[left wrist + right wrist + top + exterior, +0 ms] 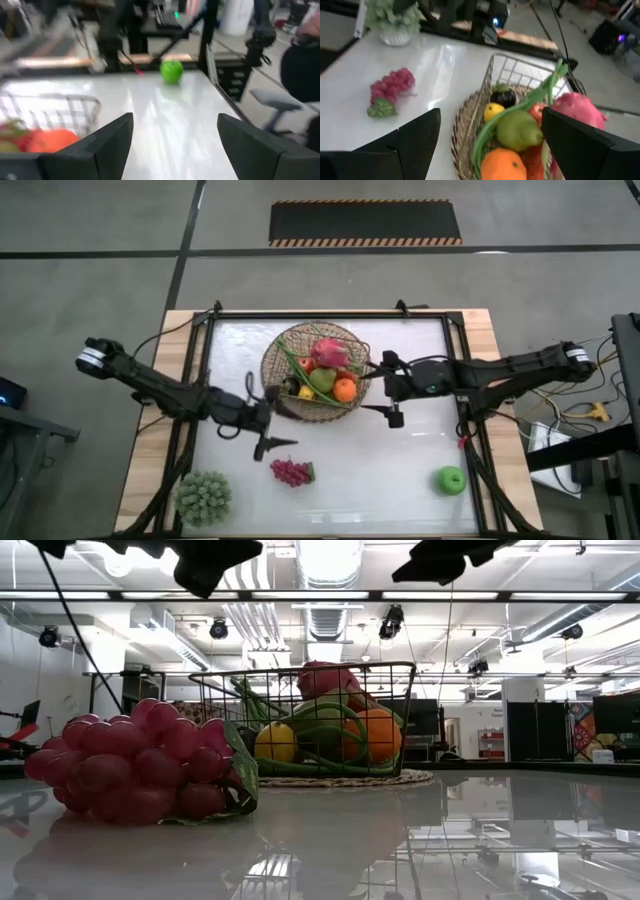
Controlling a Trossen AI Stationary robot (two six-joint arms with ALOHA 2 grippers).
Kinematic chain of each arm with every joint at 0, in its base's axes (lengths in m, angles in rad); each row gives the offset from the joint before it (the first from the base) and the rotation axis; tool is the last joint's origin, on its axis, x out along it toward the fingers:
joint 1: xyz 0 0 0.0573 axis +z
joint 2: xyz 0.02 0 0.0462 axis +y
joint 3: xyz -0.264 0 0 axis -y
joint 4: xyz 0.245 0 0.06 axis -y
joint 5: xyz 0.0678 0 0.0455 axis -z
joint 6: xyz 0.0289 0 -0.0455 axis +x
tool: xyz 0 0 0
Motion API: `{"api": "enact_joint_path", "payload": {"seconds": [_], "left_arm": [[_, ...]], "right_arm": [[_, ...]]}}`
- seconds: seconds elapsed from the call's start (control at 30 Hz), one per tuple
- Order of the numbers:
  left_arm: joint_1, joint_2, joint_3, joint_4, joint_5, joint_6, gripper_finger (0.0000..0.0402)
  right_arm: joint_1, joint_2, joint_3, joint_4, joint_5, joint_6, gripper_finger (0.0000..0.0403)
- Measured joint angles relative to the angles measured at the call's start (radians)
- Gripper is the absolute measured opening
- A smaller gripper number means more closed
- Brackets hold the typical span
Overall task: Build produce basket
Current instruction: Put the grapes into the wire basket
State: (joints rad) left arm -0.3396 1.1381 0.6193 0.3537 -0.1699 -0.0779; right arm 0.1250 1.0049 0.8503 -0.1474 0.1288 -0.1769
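Observation:
The rectangular wire basket (283,352) stands at the table's far middle and holds a pink dragon fruit (328,352), a pear (322,379), an orange (345,389), a lemon (305,392) and long green stalks (294,366). It also shows in the right wrist view (470,117) and the low view (395,690). Purple grapes (291,471) lie on the table near the front. A green apple (452,479) lies at the front right. My left gripper (266,420) hovers open and empty just left of the basket. My right gripper (390,389) hovers open and empty just right of it.
A green leafy plant in a pot (204,497) stands at the table's front left corner. A dark frame (455,370) runs around the white table top. The grapes (140,775) sit close to the low camera. There is free room between the grapes and the apple.

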Motion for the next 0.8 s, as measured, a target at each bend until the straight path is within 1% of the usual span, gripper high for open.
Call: {"api": "enact_joint_path", "payload": {"seconds": [0.1, 0.2, 0.3, 0.5, 0.63, 0.8], "left_arm": [[-0.030, 0.058, 0.050, -0.097, 0.000, -0.079, 0.0272], [-0.046, 0.126, 0.114, -0.245, 0.008, -0.150, 0.0272], [-0.054, 0.210, 0.188, -0.398, 0.062, -0.178, 0.0272], [-0.057, 0.383, 0.328, -0.613, 0.214, -0.179, 0.0272], [-0.056, 0.471, 0.377, -0.648, 0.303, -0.178, 0.0272], [-0.055, 0.518, 0.384, -0.646, 0.348, -0.180, 0.0272]], "right_arm": [[0.018, -0.031, -0.045, 0.053, -0.003, -0.006, 0.0327], [0.030, -0.051, -0.072, 0.073, -0.006, -0.007, 0.0327], [0.035, -0.054, -0.079, 0.075, -0.006, -0.007, 0.0327], [0.035, -0.046, -0.081, 0.071, -0.006, -0.010, 0.0327], [0.035, -0.045, -0.081, 0.070, -0.006, -0.011, 0.0327], [0.035, -0.041, -0.081, 0.069, -0.007, -0.021, 0.0327]]}}
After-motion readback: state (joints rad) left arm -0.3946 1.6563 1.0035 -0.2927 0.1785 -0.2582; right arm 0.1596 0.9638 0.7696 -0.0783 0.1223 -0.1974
